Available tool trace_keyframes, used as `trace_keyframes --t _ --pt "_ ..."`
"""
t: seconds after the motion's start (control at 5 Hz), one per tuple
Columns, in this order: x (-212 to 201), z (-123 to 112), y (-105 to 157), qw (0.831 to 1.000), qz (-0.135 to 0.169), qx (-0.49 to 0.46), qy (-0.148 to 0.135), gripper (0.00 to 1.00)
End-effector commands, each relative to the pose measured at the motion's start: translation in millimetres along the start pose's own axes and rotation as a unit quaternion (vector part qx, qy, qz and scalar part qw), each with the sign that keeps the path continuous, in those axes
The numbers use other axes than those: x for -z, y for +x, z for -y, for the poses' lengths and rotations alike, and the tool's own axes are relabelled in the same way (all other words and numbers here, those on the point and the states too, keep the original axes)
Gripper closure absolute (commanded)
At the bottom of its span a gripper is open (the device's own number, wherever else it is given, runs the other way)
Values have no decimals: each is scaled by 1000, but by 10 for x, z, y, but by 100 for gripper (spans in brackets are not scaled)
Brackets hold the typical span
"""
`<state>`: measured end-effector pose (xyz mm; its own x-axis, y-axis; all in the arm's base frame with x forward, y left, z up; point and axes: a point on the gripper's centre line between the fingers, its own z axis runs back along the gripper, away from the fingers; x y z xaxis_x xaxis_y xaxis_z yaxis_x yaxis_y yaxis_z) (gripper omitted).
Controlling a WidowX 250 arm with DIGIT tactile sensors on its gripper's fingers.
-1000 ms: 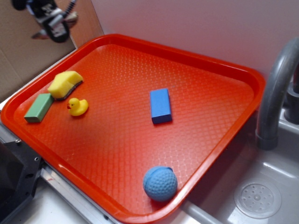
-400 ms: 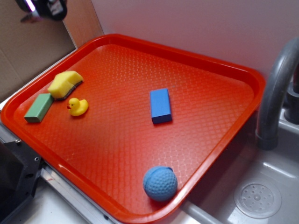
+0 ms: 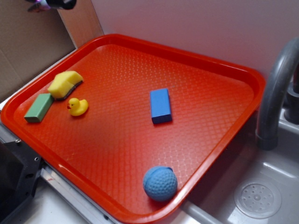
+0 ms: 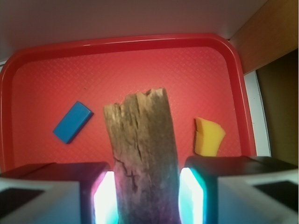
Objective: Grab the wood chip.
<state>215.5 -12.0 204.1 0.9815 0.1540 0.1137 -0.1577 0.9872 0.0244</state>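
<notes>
- The wood chip (image 4: 142, 158) sits between the two pads of the gripper (image 4: 144, 198), clenched on its lower part. It hangs high above the red tray (image 4: 42, 49), jagged end pointing away from the wrist camera.
- In the exterior view only a dark scrap of the gripper (image 3: 51, 3) shows at the top left edge, beyond the tray's far left corner; the chip itself cannot be made out there.
- Handling, as a judgement: the chip looks dry, light and stiff, with rough, cracked grain that should hold well against the pads. Thin slivers can split along the grain, so a hard squeeze is a risk. Taking it across the flat faces near the wider end, as here, seems the soundest hold.
- Count on the tray: one blue block (image 3: 160, 105) near the middle, one blue dimpled ball (image 3: 160, 183) by the near edge, one yellow sponge (image 3: 65, 83), one green block (image 3: 39, 107) and one yellow rubber duck (image 3: 77, 107) at the left side. One wood chip in all.
</notes>
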Motion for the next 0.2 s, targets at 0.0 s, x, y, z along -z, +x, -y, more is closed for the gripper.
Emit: trace_keyframes --t 0.0 --pt "-86 62 25 999 19 -5 -25 100"
